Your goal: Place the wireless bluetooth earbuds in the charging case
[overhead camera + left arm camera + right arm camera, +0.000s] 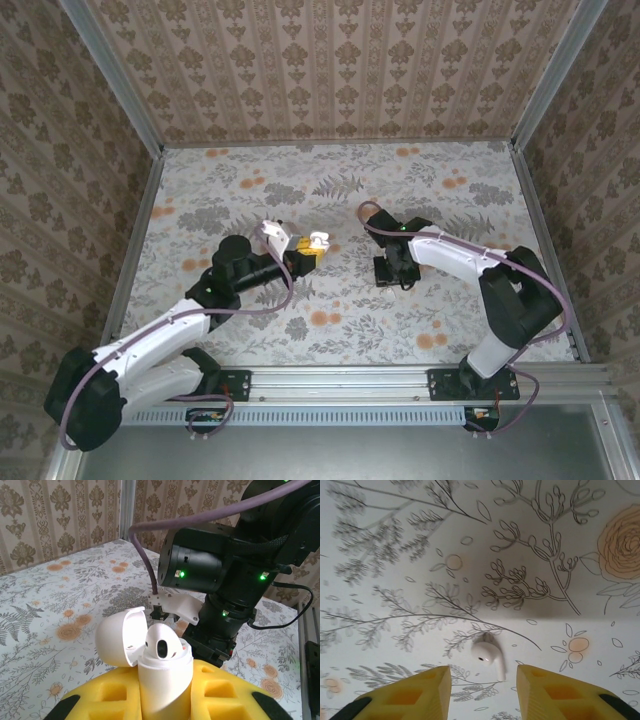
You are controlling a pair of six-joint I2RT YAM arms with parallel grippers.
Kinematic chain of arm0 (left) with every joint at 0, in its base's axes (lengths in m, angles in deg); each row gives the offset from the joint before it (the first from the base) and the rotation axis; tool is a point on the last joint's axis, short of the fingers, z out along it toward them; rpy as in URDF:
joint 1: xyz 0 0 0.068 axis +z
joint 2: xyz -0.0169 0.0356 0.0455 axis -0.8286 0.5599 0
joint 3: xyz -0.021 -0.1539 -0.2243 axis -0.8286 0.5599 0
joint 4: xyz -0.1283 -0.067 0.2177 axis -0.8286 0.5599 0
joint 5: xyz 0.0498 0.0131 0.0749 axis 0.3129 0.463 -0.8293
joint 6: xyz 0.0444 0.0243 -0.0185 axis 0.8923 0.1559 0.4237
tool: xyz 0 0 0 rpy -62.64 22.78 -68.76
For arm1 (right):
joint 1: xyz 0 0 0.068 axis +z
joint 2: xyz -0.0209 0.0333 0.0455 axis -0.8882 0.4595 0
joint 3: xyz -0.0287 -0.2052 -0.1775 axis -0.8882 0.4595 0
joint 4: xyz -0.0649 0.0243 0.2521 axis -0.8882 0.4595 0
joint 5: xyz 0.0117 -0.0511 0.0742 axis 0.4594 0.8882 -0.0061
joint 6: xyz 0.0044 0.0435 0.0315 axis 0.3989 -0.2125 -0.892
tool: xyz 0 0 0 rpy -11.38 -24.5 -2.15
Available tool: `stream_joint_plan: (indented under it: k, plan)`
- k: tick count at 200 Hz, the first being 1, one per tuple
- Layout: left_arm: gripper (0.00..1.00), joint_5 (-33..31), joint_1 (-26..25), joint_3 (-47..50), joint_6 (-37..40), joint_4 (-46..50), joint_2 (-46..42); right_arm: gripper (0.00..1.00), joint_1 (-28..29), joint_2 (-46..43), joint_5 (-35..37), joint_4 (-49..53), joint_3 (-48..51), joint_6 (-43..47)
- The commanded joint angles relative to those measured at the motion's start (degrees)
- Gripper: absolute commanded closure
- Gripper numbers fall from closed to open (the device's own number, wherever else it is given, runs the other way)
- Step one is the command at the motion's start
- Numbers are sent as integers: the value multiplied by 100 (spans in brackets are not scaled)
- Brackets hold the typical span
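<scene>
Earbud (487,654), white, lies loose on the flowered tablecloth (395,555), just beyond the right gripper (481,682) and almost on the centreline between its two yellow foam fingertips (420,687). Its rounded head is the part farther from the claw. The short stem runs back toward the claw and leans a little toward the right-hand finger, so the long axis lies roughly across the line along which the jaws close. By my reading, a short reach forward and down would put one pad on each side of it. The jaws stand clearly apart, wider than the earbud, and nothing is held or touched between them. This arm is plainly the nearer one to the piece. Off to its left, the charging case (165,680) stands upright with its lid (120,635) hinged back, clamped between the pads (107,697) of the left gripper (167,695). A second earbud (162,647) already sits in one well. The mouth is tilted toward the right arm, ready as the target once the loose piece is picked.
</scene>
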Motion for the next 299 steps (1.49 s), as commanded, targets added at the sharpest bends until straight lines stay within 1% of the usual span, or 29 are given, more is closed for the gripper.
stream_joint_plan:
  k: [1,26,58,130,154,192,253,299]
  plan:
    - [100,-16,18,127,-173,-527,231,60,59,228,200,350,-49,173]
    - [100,5,-96,151,-409,-1009,636,61,121,364,166,306,-73,186]
    - [100,-34,-307,13,-432,-1187,1025,61,148,465,130,245,-25,224]
    - [100,-73,-469,-182,-475,-1413,1404,62,170,687,217,175,-72,323]
    - [100,-121,-524,-209,-511,-1513,1516,64,171,761,294,172,-94,352]
    - [100,-150,-698,-266,-609,-1761,1821,65,165,839,364,182,-155,396]
    - [100,-203,-761,-281,-571,-1783,1882,65,192,709,490,301,-275,436]
    - [100,-151,-756,-324,-566,-1697,1899,67,218,874,442,238,-279,437]
